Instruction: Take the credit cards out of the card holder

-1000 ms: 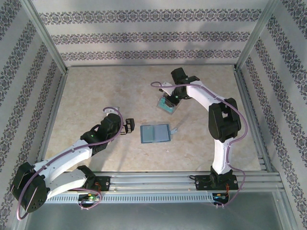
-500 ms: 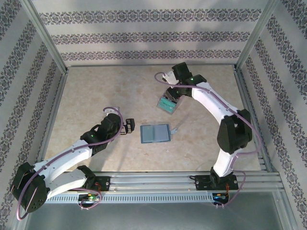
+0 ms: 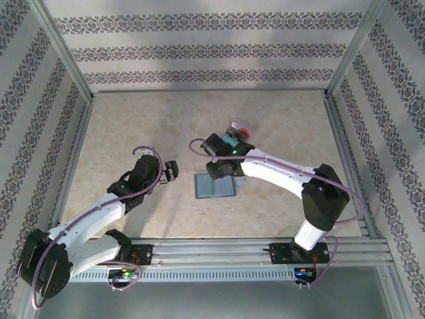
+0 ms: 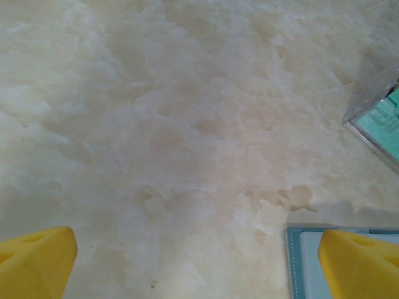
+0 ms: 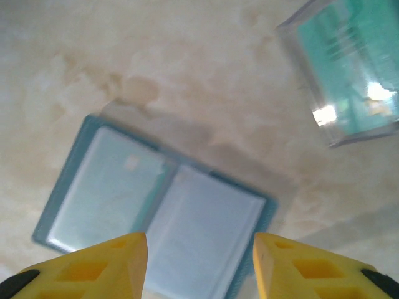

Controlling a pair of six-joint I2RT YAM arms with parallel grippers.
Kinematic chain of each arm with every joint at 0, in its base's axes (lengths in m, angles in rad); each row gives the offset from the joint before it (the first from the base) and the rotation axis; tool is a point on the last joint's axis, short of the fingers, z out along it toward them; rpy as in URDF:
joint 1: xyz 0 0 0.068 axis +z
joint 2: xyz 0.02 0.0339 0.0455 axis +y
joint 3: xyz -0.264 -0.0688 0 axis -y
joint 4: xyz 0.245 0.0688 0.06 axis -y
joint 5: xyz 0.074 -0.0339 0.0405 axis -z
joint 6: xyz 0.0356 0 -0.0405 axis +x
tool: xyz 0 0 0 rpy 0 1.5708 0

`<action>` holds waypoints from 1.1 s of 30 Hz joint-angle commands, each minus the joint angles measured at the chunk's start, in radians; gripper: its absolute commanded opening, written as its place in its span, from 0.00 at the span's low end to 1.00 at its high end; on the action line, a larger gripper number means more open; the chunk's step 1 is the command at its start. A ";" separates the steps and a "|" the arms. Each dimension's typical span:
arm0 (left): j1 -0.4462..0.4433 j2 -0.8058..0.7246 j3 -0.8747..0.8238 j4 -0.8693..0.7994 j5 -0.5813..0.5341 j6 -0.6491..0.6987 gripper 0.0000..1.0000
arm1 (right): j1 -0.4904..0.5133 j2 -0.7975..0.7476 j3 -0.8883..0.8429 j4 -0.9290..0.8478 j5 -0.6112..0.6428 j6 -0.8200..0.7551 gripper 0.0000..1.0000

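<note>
The holder [image 3: 214,187] lies open and flat on the table [image 3: 133,126], a little nearer to you than the middle, with both panels facing up; in the right wrist view [image 5: 162,212] you see the two pale panels and the centre fold, but the picture is blurred and you cannot tell if any card sits in the pockets. A clear plastic box lies just beyond it, toward the back wall, with teal and a bit of red showing; in the right wrist view [image 5: 349,68] the box has a clear or silvery edge, and it is cut off by the frame. The right gripper [image 3: 218,169] hangs over the far edge of the holder and hides a part of it from above; its yellow fingers [image 5: 93,265] stand apart with nothing between them, so it is open and empty. The right arm [image 3: 279,174] reaches across from the right side and passes close to the holder's right end. The left gripper [image 3: 171,170] is near the holder's left side, not touching, with its jaws wide apart and empty; in its own view only one corner of the holder [image 4: 305,261] and a corner of the box [image 4: 380,115] appear. To the left and at the back the table is bare marble up to the walls [image 3: 199,50], while the rail [image 3: 219,251] closes the near edge.
</note>
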 commanded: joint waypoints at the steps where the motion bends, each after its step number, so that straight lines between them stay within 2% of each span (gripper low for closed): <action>1: 0.026 -0.035 -0.016 -0.044 0.005 -0.032 0.99 | 0.061 0.043 -0.010 -0.025 0.035 0.156 0.49; 6: 0.041 -0.064 -0.043 -0.043 0.002 -0.049 0.99 | 0.127 0.124 0.013 -0.001 -0.022 0.220 0.48; 11: 0.051 -0.075 -0.059 -0.048 0.010 -0.055 0.99 | 0.151 0.196 0.048 0.014 -0.048 0.235 0.46; 24: 0.062 -0.080 -0.075 -0.032 0.043 -0.061 0.99 | 0.148 0.269 0.083 0.028 -0.047 0.223 0.50; 33: 0.064 -0.078 -0.074 -0.032 0.053 -0.061 0.99 | 0.121 0.296 0.059 0.031 -0.069 0.238 0.59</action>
